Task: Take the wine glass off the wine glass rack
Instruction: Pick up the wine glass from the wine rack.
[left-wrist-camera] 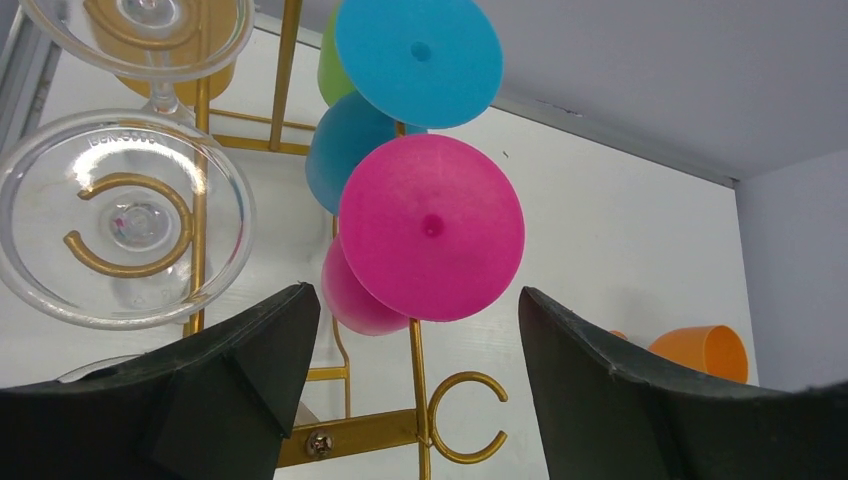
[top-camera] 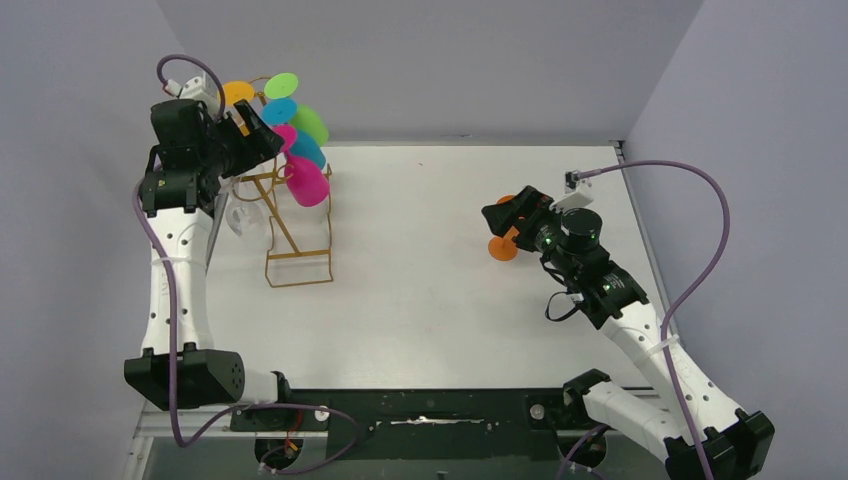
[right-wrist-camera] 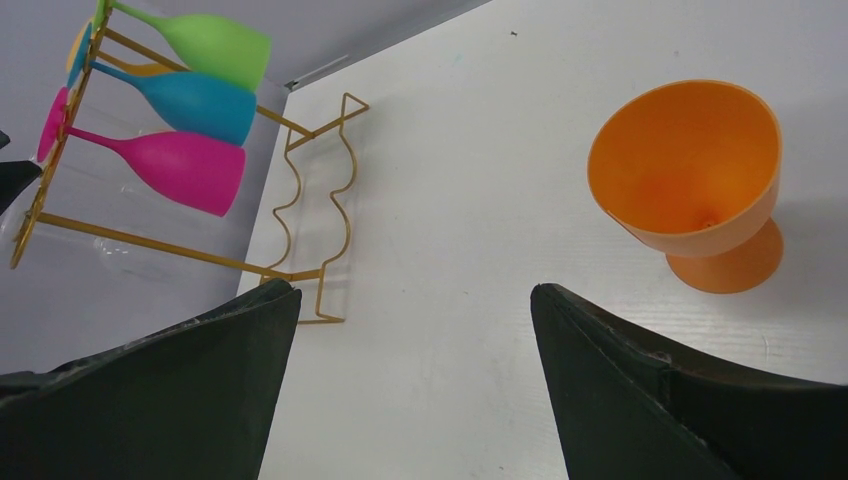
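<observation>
The gold wire wine glass rack (top-camera: 298, 262) stands at the back left. Pink (top-camera: 307, 182), blue (top-camera: 305, 148) and green (top-camera: 310, 122) wine glasses hang from it upside down, with clear glasses (top-camera: 243, 215) on its left side. My left gripper (top-camera: 268, 140) is open and empty at the rack's top. In the left wrist view its jaws (left-wrist-camera: 418, 310) flank the pink glass's round foot (left-wrist-camera: 432, 227), just short of it, above an empty gold hook (left-wrist-camera: 468, 415). My right gripper (top-camera: 507, 212) is open and empty over the table.
An orange wine glass (top-camera: 503, 246) stands upright on the table just under my right gripper; it shows ahead and to the right of the jaws in the right wrist view (right-wrist-camera: 690, 170). Grey walls close in the left, back and right sides.
</observation>
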`<act>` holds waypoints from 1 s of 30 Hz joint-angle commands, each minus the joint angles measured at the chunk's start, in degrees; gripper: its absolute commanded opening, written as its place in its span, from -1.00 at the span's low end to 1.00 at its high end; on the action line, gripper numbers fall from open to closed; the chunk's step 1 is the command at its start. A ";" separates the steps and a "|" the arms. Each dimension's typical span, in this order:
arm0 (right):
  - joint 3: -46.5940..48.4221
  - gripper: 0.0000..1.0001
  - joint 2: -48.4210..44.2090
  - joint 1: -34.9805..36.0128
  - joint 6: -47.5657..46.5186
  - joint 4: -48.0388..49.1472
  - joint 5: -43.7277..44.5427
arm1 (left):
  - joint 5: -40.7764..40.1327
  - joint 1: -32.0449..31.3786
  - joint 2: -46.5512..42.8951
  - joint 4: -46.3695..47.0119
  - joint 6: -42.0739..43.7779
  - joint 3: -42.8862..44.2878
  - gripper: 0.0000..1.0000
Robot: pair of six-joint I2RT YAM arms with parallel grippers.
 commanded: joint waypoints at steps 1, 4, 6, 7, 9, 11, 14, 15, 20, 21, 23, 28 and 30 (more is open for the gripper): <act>1.99 0.78 -0.32 0.31 0.93 1.51 0.98 | 2.26 0.59 0.15 4.63 0.49 -1.61 0.43; 2.25 0.77 0.13 0.31 1.02 1.06 0.94 | 2.52 0.68 0.52 5.45 -0.02 -1.97 0.41; 2.18 0.77 0.11 0.27 1.25 1.22 0.87 | 3.35 0.68 0.69 6.23 -0.17 -2.00 0.39; 2.20 0.78 0.11 0.27 1.20 1.30 0.86 | 3.63 0.68 0.78 6.53 -0.22 -2.17 0.38; 2.16 0.78 0.12 0.27 1.24 1.32 0.72 | 3.73 0.64 0.75 7.08 -0.47 -2.61 0.35; 2.01 0.78 0.00 0.27 1.39 1.25 0.83 | 3.94 0.68 0.64 7.86 -1.00 -3.32 0.30; 1.65 0.78 -0.04 0.30 1.79 1.32 1.05 | 4.42 0.74 0.30 9.44 -2.16 -4.29 0.25; 1.64 0.77 -0.02 0.32 1.80 1.32 1.07 | 4.58 0.76 0.24 9.80 -2.46 -4.38 0.24; 1.90 0.78 0.17 0.33 1.94 1.05 1.10 | 4.63 0.73 -0.28 10.92 -3.63 -5.06 0.13; 1.92 0.78 0.12 0.33 2.04 1.05 1.10 | 4.54 0.70 -0.53 11.17 -3.95 -5.29 0.11; 1.90 0.78 0.19 0.27 2.22 1.05 1.10 | 4.57 0.68 -0.90 11.90 -4.64 -5.98 0.08; 1.96 0.78 0.17 0.29 2.43 0.79 1.02 | 4.25 0.68 -1.01 13.03 -5.83 -7.16 0.00; 1.99 0.78 0.11 0.28 2.49 0.71 1.11 | 3.82 0.71 -0.95 12.98 -6.38 -7.36 -0.02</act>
